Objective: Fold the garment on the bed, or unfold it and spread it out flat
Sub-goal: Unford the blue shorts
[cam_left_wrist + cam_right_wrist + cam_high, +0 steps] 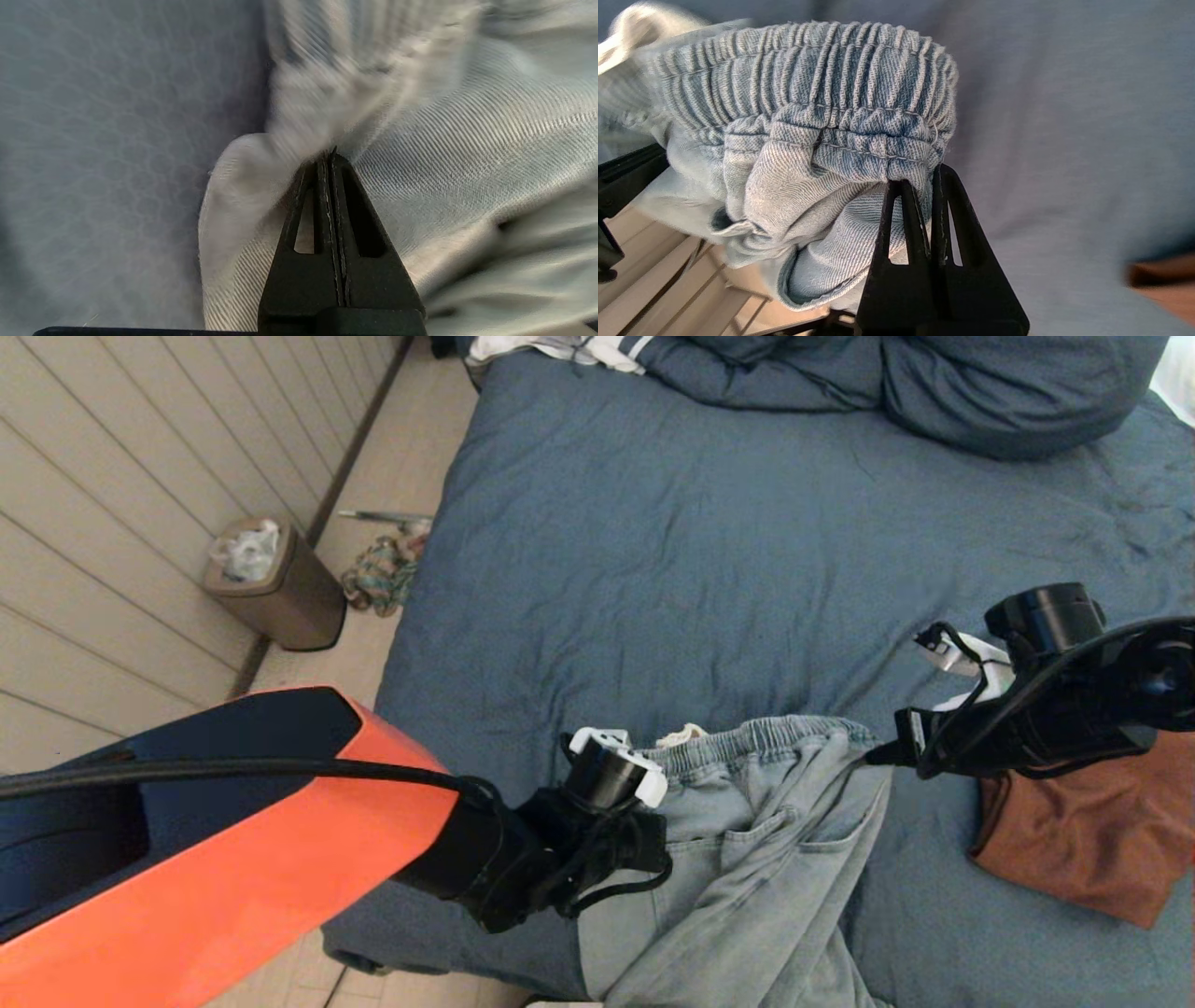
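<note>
Item: light-blue denim trousers (747,840), elastic-waisted, lying at the near edge of the bed (653,551), waistband pointing toward the middle of the mattress and legs trailing off the near side toward the floor. A back pocket is showing on the upper face; the cloth is lying bunched and creased rather than flat.

Left tool (332,156): sitting at the waistband's left corner, its fingers pressed together and pinching a fold of the pale denim; in the left wrist view the cloth is wrapping around the tips. In the head view the tips are hidden behind the wrist's black and white housing.

Right tool (878,756): reaching in from the right and meeting the waistband's right corner. In the right wrist view its fingers (941,186) are clamping the gathered elastic edge, cloth showing between them.

Between the two, the waistband is running across the sheet from one tool to the other.

Other contents: a rust-brown garment (1092,831) lying on the bed to the right of the trousers, partly under the right arm; rumpled blue bedding (934,383) heaped at the far end; a small waste bin (275,583) standing on the floor by the wall, to the left of the bed; a multicoloured bundle (383,574) lying just beside it.
</note>
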Controlling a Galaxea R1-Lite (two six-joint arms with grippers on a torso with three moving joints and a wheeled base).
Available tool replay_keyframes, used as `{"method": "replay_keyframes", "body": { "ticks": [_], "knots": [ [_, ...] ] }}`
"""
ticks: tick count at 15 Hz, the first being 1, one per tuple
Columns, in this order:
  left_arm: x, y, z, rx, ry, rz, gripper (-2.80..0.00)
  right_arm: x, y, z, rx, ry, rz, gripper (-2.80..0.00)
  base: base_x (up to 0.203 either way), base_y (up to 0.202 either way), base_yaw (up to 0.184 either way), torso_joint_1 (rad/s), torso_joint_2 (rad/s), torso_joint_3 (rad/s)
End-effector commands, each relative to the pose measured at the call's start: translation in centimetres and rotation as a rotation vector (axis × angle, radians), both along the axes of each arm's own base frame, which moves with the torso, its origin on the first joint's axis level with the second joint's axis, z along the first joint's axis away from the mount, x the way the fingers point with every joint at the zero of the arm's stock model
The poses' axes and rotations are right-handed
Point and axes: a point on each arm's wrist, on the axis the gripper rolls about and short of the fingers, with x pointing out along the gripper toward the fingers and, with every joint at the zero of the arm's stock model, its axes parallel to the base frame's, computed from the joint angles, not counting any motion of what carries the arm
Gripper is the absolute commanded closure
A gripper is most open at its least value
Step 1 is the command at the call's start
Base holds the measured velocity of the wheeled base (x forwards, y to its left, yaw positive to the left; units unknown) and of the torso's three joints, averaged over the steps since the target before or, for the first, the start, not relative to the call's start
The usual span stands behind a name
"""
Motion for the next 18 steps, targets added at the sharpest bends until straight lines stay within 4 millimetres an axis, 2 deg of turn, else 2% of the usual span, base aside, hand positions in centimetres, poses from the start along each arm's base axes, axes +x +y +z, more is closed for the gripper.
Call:
{"method": "replay_keyframes", "body": {
  "ticks": [1, 6, 8, 12, 13, 16, 18],
  "knots": [
    [1.1, 0.0, -1.8, 0.024, 0.02, 0.025, 0.0, -0.2, -2.2, 0.0, -0.022, -0.002, -0.046, 0.0, 0.0, 0.0, 0.0, 0.0, 0.0, 0.0],
    [2.1, 0.7, -1.3, 0.015, 0.009, 0.05, 0.0, -0.4, -5.6, -0.3, -0.076, -0.011, -0.096, 0.0, 0.0, 0.0, 0.0, 0.0, 0.0, 0.0],
    [2.4, 1.1, -0.8, 0.006, 0.0, 0.061, 0.0, -0.5, -6.4, -0.4, -0.087, -0.009, -0.108, 0.0, 0.0, 0.0, 0.0, 0.0, 0.0, 0.0],
    [2.4, 1.3, 0.4, -0.014, -0.017, 0.066, 0.0, -0.9, -5.7, -0.4, -0.061, -0.01, -0.072, 0.0, 0.0, 0.0, 0.0, 0.0, 0.0, 0.0],
    [2.3, 1.4, 0.7, -0.021, -0.022, 0.067, 0.0, -0.9, -5.0, -0.5, -0.054, -0.007, -0.051, -2.8, 0.0, 0.0, 0.0, 0.0, 0.0, 0.0],
    [2.3, 1.4, 1.0, -0.026, -0.025, 0.066, 0.0, -1.8, -3.3, 0.5, -0.058, -0.044, 0.012, -2.8, 0.0, 0.0, 0.0, 0.0, 0.0, 0.0],
    [2.3, 1.4, 0.9, -0.025, -0.024, 0.066, 0.0, -2.7, -2.8, 2.8, -0.063, -0.123, 0.033, -2.8, 0.0, 0.0, 0.0, 0.0, 0.0, 0.0]
  ]
}}
